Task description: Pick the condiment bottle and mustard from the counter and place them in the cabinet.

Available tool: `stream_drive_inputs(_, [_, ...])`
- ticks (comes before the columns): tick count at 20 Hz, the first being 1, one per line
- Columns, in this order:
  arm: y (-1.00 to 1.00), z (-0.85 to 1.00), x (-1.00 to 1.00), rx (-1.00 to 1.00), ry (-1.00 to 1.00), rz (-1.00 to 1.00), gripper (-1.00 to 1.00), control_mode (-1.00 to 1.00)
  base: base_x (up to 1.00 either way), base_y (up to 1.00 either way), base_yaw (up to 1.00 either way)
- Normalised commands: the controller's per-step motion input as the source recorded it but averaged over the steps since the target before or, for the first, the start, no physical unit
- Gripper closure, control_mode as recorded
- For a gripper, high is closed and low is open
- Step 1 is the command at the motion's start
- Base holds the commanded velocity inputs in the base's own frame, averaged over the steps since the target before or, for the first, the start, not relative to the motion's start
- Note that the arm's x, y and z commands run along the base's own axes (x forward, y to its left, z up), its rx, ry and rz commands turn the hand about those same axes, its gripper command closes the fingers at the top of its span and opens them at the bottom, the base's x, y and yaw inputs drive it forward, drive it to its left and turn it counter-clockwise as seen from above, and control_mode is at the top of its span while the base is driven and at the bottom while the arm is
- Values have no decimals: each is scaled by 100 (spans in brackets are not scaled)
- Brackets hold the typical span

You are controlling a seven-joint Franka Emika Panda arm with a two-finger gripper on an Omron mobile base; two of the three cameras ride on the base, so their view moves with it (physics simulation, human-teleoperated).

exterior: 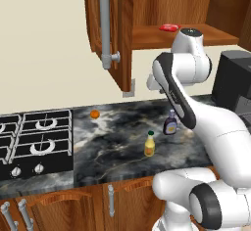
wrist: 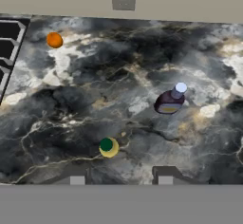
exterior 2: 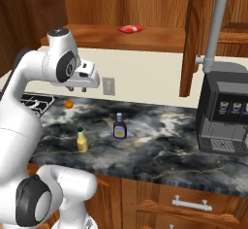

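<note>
Condiment bottle [exterior: 170, 125], small and dark purple-brown with a light label and bluish cap, stands upright on the black-grey marble counter [exterior: 117, 151] right of centre in the left base view; in the right base view it [exterior 2: 119, 126] sits just left of centre, and in the hand view it [wrist: 170, 100] lies right of centre. The mustard [exterior: 149, 144], a small yellow bottle with a dark green cap, stands near it toward the counter's front edge, the two apart; it shows lower left in the right base view [exterior 2: 82, 140] and from above, low and centre, in the hand view [wrist: 108, 147]. A small orange ball [exterior: 94, 113] rests near the black stove top [exterior: 34, 139], well apart from both bottles. The reddish-brown wooden cabinet [exterior 2: 145, 36] hangs across the top of the frame, its door with the long grey bar handle [exterior: 104, 22] swung open, and a flat red packet [exterior 2: 131, 28] lying on its inner shelf. A dark coffee machine [exterior 2: 225, 111] stands at the right of the right base view. The gripper [wrist: 121, 174] hangs high over the counter, fingers spread apart and holding nothing.
</note>
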Motion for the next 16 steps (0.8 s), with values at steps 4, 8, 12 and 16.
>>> stream_drive_inputs(4, [0, -4, -11, 0, 0, 0, -100, -100, 0, 0, 0])
stream_drive_inputs(8, [0, -38, -30, 0, 0, 0, -100, -100, 0, 0, 0])
stream_drive_inputs(12, [-5, -40, -36, 0, -4, 3, -100, -100, 0, 0, 0])
stream_drive_inputs(16, [-34, -57, -45, 4, -2, 5, -100, -100, 0, 0, 0])
